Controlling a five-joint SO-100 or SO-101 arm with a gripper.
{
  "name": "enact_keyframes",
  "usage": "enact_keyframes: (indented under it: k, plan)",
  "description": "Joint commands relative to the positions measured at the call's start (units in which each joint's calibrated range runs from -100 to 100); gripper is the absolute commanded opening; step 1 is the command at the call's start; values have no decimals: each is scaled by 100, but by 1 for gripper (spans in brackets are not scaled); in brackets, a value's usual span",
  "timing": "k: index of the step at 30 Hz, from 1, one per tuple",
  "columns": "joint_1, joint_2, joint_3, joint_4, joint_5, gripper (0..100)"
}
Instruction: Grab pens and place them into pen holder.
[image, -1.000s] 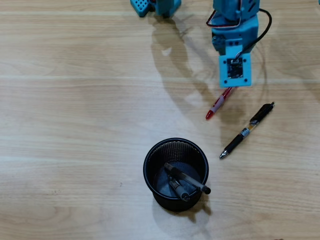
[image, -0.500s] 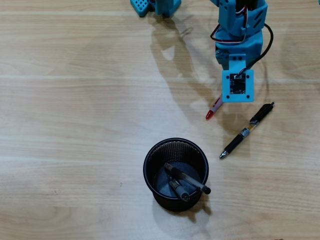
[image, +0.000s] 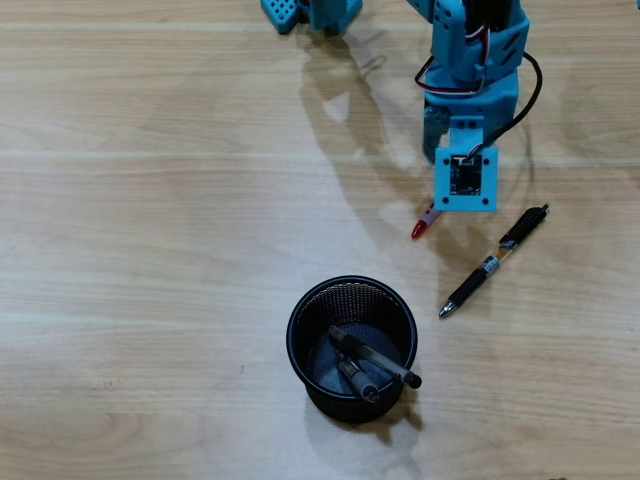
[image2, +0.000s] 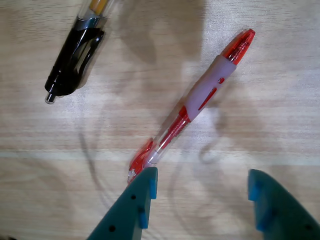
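At the bottom edge of the wrist view, the teal two-finger gripper (image2: 200, 192) stands wide, holding nothing, its left finger (image2: 137, 202) just touching or overlapping the clip end of the red-and-white plastic pen (image2: 192, 102), whose body runs diagonally up toward the upper right of the frame. Judged from this, the spread jaws are lined up to straddle the pen, though it lies mostly ahead of the fingers rather than between them. Toward the upper left lies the black-and-silver pen (image2: 75, 55), well clear of the fingers. Lower centre in the overhead view, the round black wire-mesh pen holder (image: 352, 348) stands upright on the pale wooden table (image: 150, 250), already holding two slim pens (image: 372, 365) leaning inside.
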Motion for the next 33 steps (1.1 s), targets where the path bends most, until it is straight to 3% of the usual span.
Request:
enact_keyframes:
  k: [1,33]
  plan:
    - [78,-33,-194,-29,-44,23]
    - [-58,1571,-194,-1312,-303,23]
